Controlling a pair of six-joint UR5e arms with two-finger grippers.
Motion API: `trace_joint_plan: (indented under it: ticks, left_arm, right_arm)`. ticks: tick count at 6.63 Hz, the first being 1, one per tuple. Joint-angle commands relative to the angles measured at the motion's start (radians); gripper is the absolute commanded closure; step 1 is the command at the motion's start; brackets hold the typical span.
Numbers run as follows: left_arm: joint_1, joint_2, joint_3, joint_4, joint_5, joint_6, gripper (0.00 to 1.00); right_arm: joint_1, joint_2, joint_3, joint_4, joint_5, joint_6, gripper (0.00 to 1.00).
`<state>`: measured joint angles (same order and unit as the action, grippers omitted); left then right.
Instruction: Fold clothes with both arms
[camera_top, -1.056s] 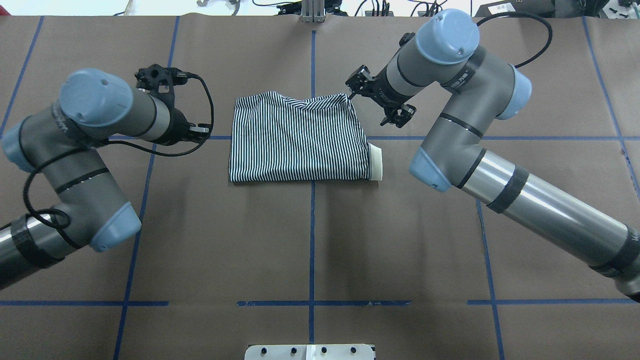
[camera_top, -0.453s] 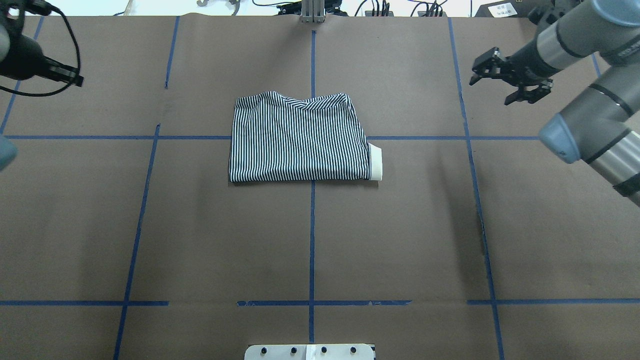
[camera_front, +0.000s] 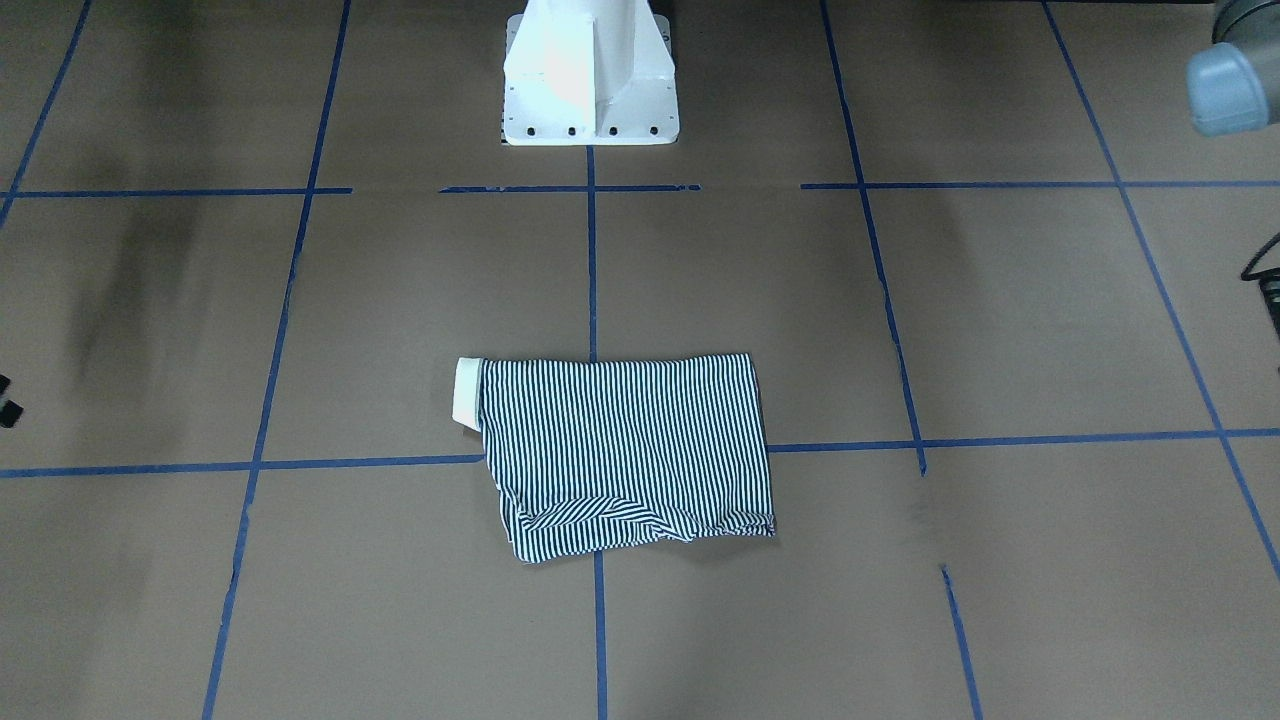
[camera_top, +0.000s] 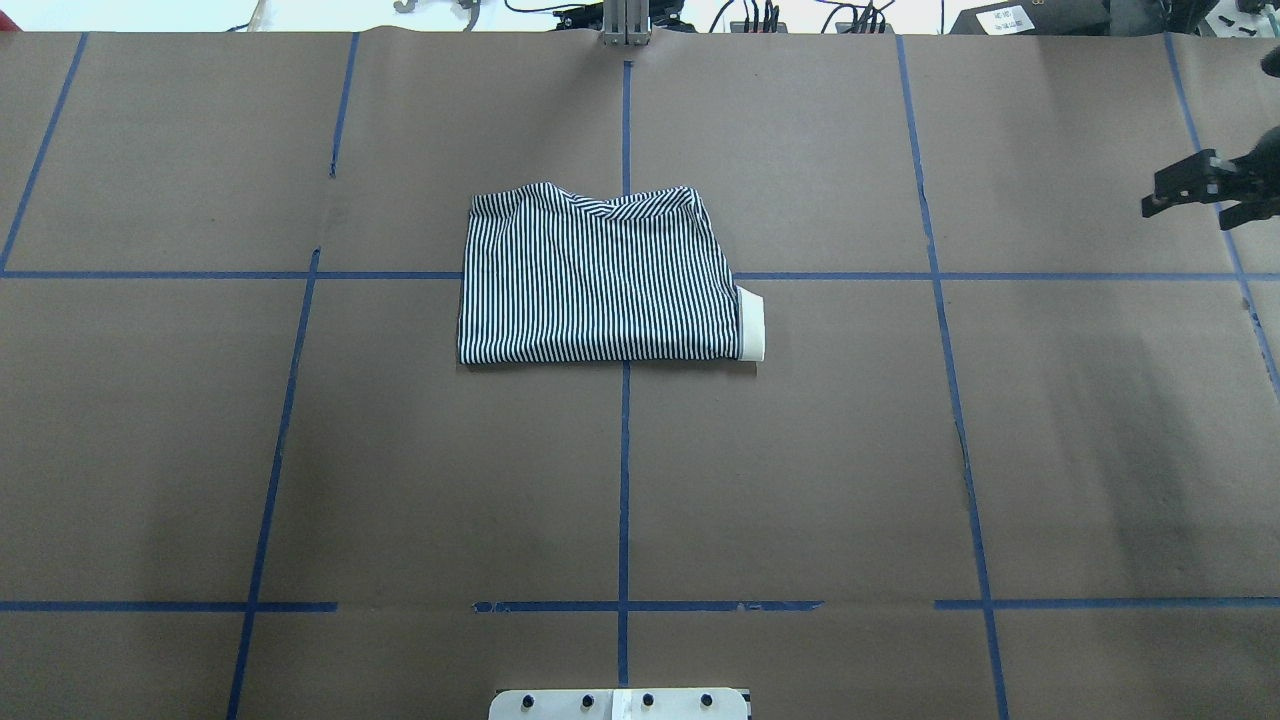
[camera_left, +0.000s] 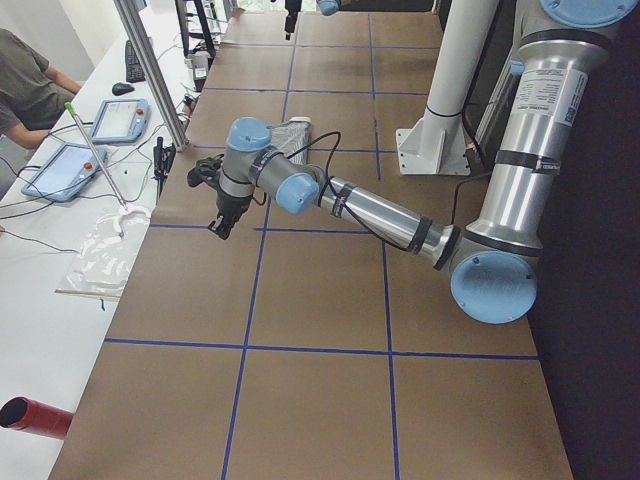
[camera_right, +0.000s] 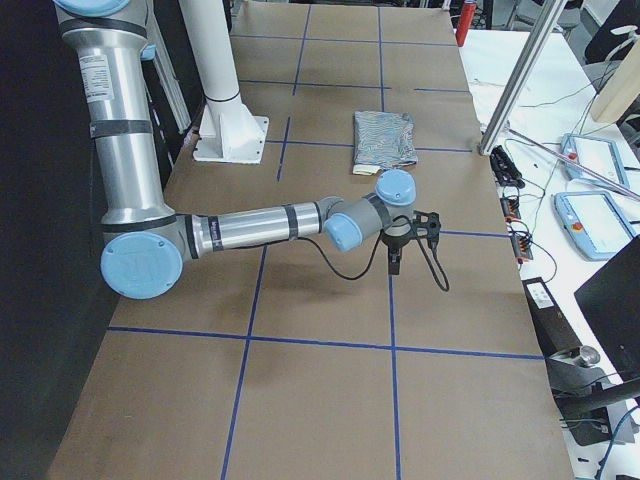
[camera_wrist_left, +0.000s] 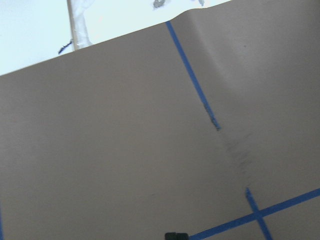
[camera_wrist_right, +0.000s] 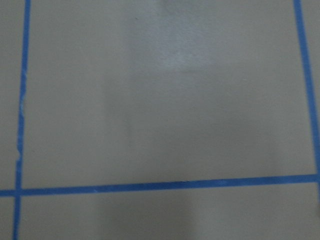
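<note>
The striped polo shirt (camera_top: 600, 275) lies folded into a rectangle at the table's middle, with a cream collar edge (camera_top: 752, 325) sticking out on its right. It also shows in the front view (camera_front: 625, 450) and the right side view (camera_right: 383, 140). My right gripper (camera_top: 1190, 205) is far right of the shirt, its jaws apart and empty, and it hangs over bare table in the right side view (camera_right: 395, 255). My left gripper (camera_left: 222, 215) shows in the left side view and partly at the front view's right edge, far from the shirt. I cannot tell whether it is open or shut.
The white pedestal base (camera_front: 588, 90) stands at the robot's edge of the table. Blue tape lines (camera_top: 624, 480) grid the brown table cover. An operators' bench with tablets (camera_left: 70, 165) and an aluminium post (camera_right: 515, 85) runs along the far edge.
Both arms have swung outward, away from the shirt. The right gripper has left the shirt's far right corner for the right edge. The left arm has gone out of the overhead view. The shirt has not moved.
</note>
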<state>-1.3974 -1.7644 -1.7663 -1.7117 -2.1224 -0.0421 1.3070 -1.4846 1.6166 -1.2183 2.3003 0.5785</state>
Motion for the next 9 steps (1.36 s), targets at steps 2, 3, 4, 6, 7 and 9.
trace_joint_plan:
  ticks: [2,3,4,6,7,9]
  left_arm:
    - [-0.078,0.141,-0.057,0.341,-0.349,0.094,0.0]
    - [-0.071,0.226,-0.137,0.245,-0.239,0.087,0.0]
    - [-0.071,0.226,-0.121,0.213,-0.194,0.084,0.0]
    - [-0.071,0.224,-0.117,0.222,-0.195,0.09,0.0]
    - [-0.071,0.226,-0.108,0.218,-0.212,0.094,0.0]
    - [-0.071,0.235,-0.082,0.221,-0.231,0.096,0.0]
  right_arm:
    - [0.118,-0.121,0.179,-0.448,0.021,-0.493,0.0]
    - [0.118,-0.146,0.184,-0.445,0.022,-0.528,0.0]
    - [0.117,-0.146,0.193,-0.446,0.025,-0.528,0.0]
    - [0.117,-0.146,0.181,-0.446,0.06,-0.516,0.0]
    - [0.117,-0.142,0.184,-0.446,0.056,-0.514,0.0]
    - [0.117,-0.145,0.178,-0.438,0.057,-0.513,0.0]
